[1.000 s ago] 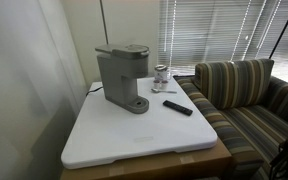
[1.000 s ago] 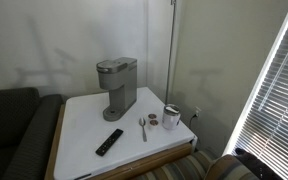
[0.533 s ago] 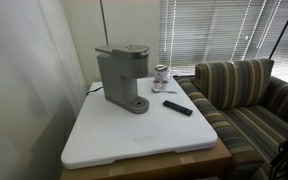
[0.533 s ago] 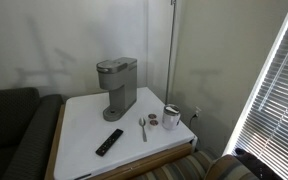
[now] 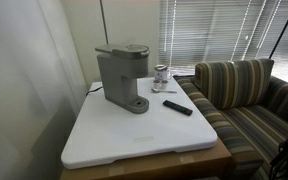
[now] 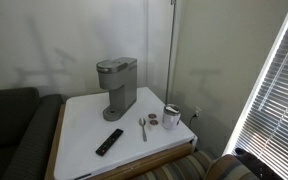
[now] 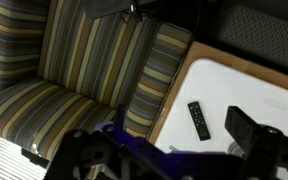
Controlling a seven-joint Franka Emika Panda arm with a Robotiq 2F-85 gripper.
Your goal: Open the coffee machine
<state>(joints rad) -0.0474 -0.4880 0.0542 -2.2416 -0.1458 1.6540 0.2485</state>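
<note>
Coffee machine stood lid-down at the back of the white tabletop, remote lying near it, gripper high over the striped couch, fingers spread wide, gripping nothing

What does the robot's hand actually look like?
In the wrist view the hand shows as two chunky black fingers, blurred, with a blue-purple tinge between them. No markings are legible.
</note>
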